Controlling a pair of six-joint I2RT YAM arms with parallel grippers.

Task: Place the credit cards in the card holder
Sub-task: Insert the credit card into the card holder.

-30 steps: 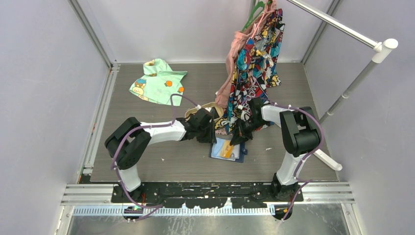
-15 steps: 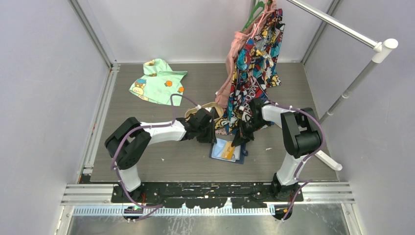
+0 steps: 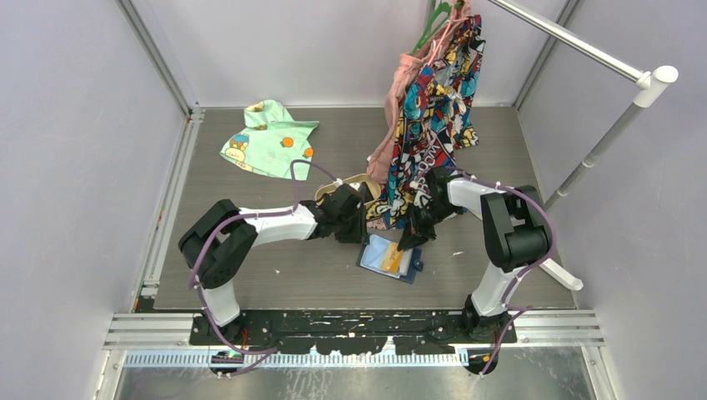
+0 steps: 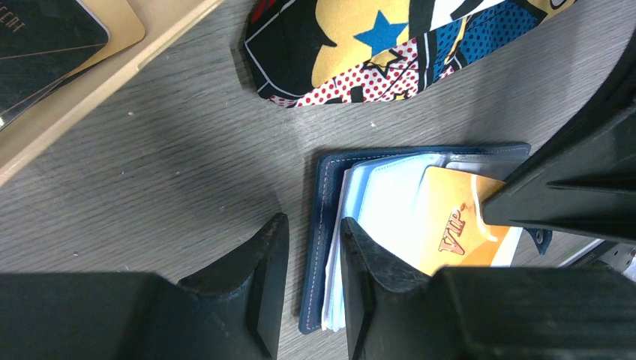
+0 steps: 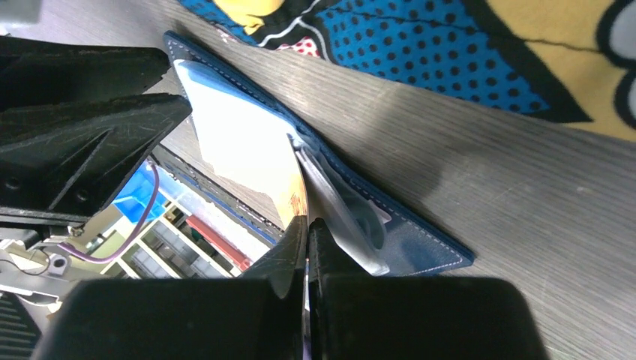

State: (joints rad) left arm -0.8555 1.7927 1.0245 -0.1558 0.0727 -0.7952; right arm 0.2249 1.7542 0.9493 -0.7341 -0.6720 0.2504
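Observation:
The navy card holder [image 3: 373,260] lies open on the table between both arms, pale blue pockets up. An orange-yellow credit card [image 4: 450,225] marked VIP rests on those pockets. My right gripper [image 5: 307,223] is shut on that card's end, just above the wallet [image 5: 420,251]. My left gripper [image 4: 313,232] is open and straddles the wallet's navy edge [image 4: 321,225]: one finger [image 4: 259,262] stands over bare table, the other [image 4: 367,262] over the pockets. Dark credit cards [image 4: 41,34] lie in the tan tray [image 4: 90,94] at the left wrist view's top left.
A comic-print garment [image 3: 433,100] hangs from the rack [image 3: 584,50], its hem [image 4: 360,45] resting on the table just behind the wallet. A green child's shirt [image 3: 268,137] lies at the back left. The rack's white foot [image 3: 559,273] sits to the right.
The wallet has turned slightly clockwise and its near right corner has slid toward the front. My right gripper has shifted a little right with the orange card. The left arm has stayed put.

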